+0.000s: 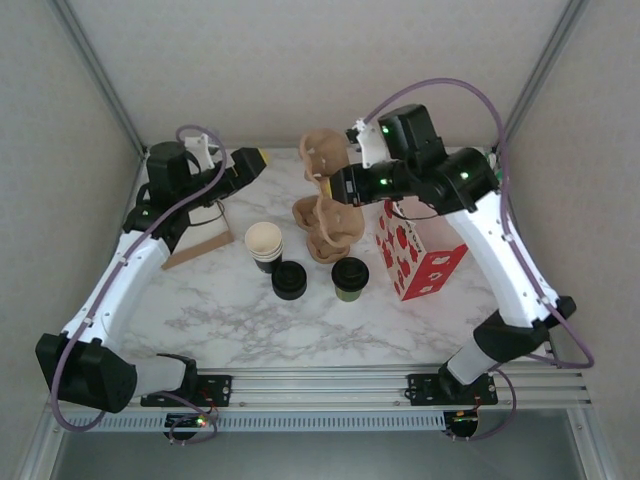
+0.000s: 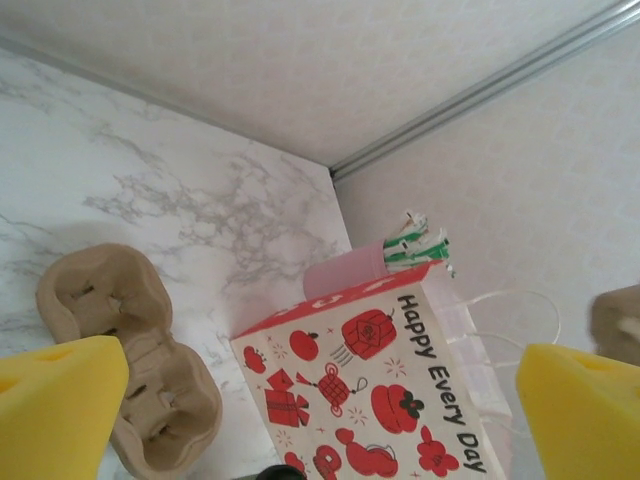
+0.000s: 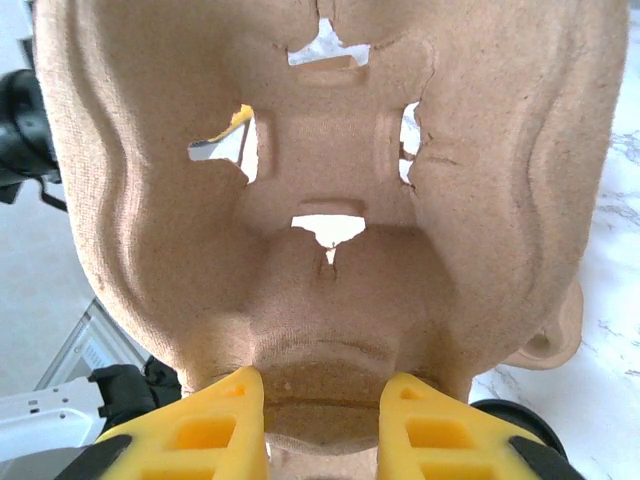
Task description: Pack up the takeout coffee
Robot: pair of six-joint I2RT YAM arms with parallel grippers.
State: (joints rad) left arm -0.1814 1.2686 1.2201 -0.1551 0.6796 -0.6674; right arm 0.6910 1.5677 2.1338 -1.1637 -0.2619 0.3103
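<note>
Coffee [image 1: 350,278] upright between black lids [image 1: 289,281] and gift bag [image 1: 418,262]

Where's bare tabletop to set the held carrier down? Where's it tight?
Free: the near marble strip between the front rail and the black lid and takeout coffee, widest at the left beside the left arm. Tight: centre, where cup stack, lid, coffee, stacked carriers and red gift bag crowd together; also the back, under the held carrier.
</note>
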